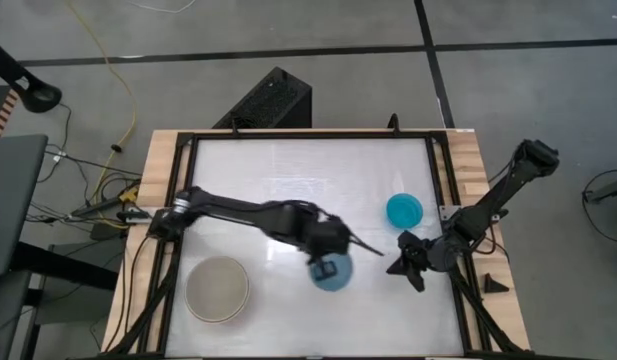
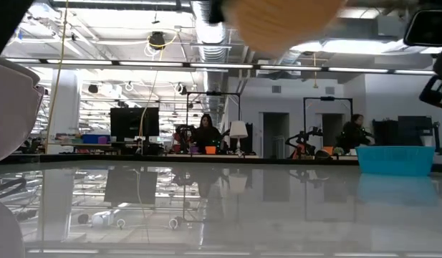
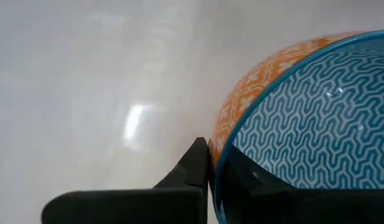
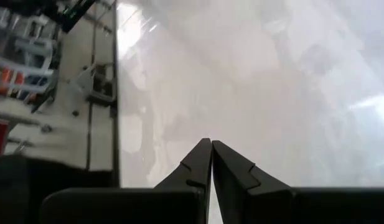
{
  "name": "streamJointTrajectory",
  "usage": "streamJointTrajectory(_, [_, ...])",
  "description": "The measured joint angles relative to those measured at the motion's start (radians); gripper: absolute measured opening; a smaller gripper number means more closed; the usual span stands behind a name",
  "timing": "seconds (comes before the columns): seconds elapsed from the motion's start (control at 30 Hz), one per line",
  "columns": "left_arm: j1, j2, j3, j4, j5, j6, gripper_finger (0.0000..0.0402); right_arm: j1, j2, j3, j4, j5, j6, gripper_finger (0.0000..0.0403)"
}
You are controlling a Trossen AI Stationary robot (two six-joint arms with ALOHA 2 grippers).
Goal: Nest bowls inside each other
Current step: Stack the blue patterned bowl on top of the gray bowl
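My left gripper (image 1: 326, 266) is over the table's middle, near the front, shut on a bowl (image 1: 335, 276) that is patterned blue inside and orange outside. In the low view the bowl's orange underside (image 2: 285, 21) shows high above the tabletop. A small teal bowl (image 1: 404, 210) stands on its base to the right, also seen in the low view (image 2: 395, 159). A large cream-white bowl (image 1: 217, 288) stands on its base at the front left. My right gripper (image 1: 392, 267) waits slightly open just right of the held bowl, with nothing in it (image 4: 211, 168). My left gripper pinches the bowl's rim (image 3: 213, 163) between its two fingers. One finger (image 3: 193, 167) is on the orange outer wall and the other (image 3: 244, 177) is inside the bowl. The fingers slant steeply down onto it from the table's left. The bowl is lifted clear of the table.
The white tabletop (image 1: 288, 180) lies inside a dark frame with wooden side rails (image 1: 156, 180). Bare surface stretches over the far half and between the cream-white bowl and the held bowl. People sit at desks in the room beyond the table (image 2: 205, 132).
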Motion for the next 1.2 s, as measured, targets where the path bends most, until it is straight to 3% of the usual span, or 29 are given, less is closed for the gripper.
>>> streamJointTrajectory(0.27, [-0.085, -0.238, -0.001, -0.413, -0.213, -0.178, 0.0001, -0.133, 0.000, 0.000, 0.050, 0.022, -0.105, 0.0049])
streamJointTrajectory(0.33, [-0.114, -0.293, -0.026, -0.423, -0.220, -0.222, 0.0001, -0.169, 0.000, 0.000, 0.077, 0.022, -0.129, 0.0049])
streamJointTrajectory(0.47, [-0.179, -0.442, -0.142, -0.415, -0.225, -0.347, 0.0001, -0.227, 0.000, 0.000, 0.148, 0.021, -0.154, 0.0049])
streamJointTrajectory(0.6, [-0.250, -0.608, -0.367, -0.414, -0.271, -0.544, 0.0000, -0.256, 0.009, 0.000, 0.203, 0.020, -0.181, 0.0049])
streamJointTrajectory(0.77, [-0.329, -0.792, -0.703, -0.379, -0.192, -0.823, 0.0000, -0.255, 0.041, 0.000, 0.245, 0.017, -0.197, 0.0049])
streamJointTrajectory(0.9, [-0.380, -0.886, -0.929, -0.181, -0.102, -0.935, 0.0000, -0.255, 0.080, 0.000, 0.260, 0.017, -0.197, 0.0049])
streamJointTrajectory(1.0, [-0.408, -0.921, -1.048, -0.045, -0.036, -0.968, 0.0000, -0.255, 0.113, 0.000, 0.274, 0.016, -0.192, 0.0049])
streamJointTrajectory(1.2, [-0.448, -0.915, -1.206, 0.061, 0.122, -1.030, 0.0000, -0.255, 0.177, 0.000, 0.337, -0.013, -0.190, 0.0049])
